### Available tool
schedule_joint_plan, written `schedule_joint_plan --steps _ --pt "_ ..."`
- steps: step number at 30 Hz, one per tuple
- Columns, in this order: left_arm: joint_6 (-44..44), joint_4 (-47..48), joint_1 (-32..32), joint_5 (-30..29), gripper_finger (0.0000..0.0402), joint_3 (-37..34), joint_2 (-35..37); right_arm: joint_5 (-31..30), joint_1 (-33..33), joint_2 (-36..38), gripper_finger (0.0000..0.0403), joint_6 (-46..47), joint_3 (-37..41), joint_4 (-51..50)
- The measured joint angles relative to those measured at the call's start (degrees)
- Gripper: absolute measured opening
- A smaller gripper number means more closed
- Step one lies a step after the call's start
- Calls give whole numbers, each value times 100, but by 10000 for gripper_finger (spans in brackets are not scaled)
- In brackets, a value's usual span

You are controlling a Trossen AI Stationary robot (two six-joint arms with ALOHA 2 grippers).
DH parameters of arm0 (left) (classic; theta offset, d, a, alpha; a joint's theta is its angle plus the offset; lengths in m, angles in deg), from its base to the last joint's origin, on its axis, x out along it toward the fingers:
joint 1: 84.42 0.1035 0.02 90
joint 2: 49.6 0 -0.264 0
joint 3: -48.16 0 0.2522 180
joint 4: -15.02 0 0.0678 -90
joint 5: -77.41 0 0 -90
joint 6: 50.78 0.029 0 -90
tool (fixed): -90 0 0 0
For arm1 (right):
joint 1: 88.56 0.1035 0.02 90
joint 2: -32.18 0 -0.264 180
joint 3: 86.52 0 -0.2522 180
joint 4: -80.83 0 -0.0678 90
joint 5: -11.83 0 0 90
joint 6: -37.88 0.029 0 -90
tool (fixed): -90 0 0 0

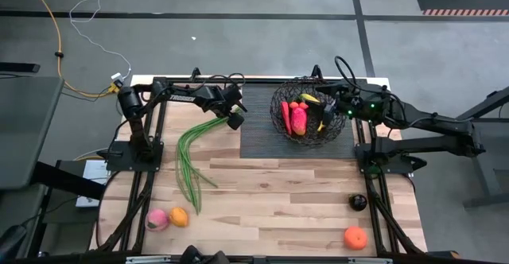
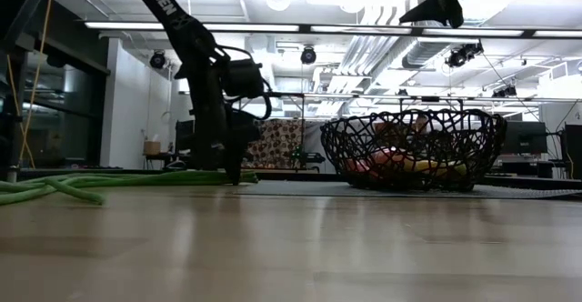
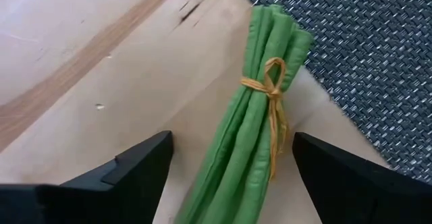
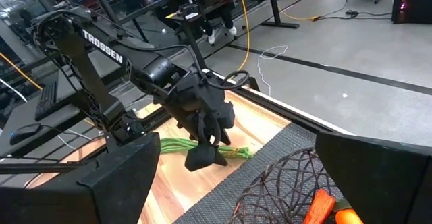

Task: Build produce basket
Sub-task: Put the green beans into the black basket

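Note:
The green stalks [image 1: 191, 157] lie on the wood, fanned toward the near edge. Their tied end [image 3: 270, 96], bound with yellow string, rests at the edge of the mat. My left gripper [image 1: 235, 119] [image 3: 231, 146] is open and low over that tied end, one finger on each side of the bundle, not touching it. The black wire basket [image 1: 306, 113] [image 2: 414, 147] stands on the mat and holds a red chili, a mango and a banana. My right gripper [image 1: 330, 105] [image 4: 236, 156] hangs open above the basket's right side, holding nothing.
The dark ribbed mat [image 1: 262, 141] lies at the table's far middle. A pink peach [image 1: 157, 219] and an orange [image 1: 178, 216] sit near the near left corner. A dark plum [image 1: 358, 202] and another orange [image 1: 355, 238] sit at the near right. Bare wood lies between them.

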Motion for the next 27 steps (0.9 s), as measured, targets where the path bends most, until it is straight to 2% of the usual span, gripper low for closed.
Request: schedule_joint_plan --steps 4,7,10,16,19,23,27 --pt "16 9 -17 -54 296 -7 -14 1 0 0 387 1 0 2" --pt "27 6 -19 -72 271 -7 -20 2 0 0 387 1 0 2" --pt "33 -3 -11 -69 219 -7 -28 2 1 0 387 1 0 1" --pt "49 -46 -15 -82 82 -9 -35 2 2 0 387 1 0 0" --pt "88 -38 -15 -108 28 -11 -35 4 0 0 387 -1 0 0" --pt "101 -33 -13 -103 20 -13 -35 7 0 0 387 1 0 0" --pt "99 -38 -11 -97 41 -17 -35 7 2 0 387 1 0 0"
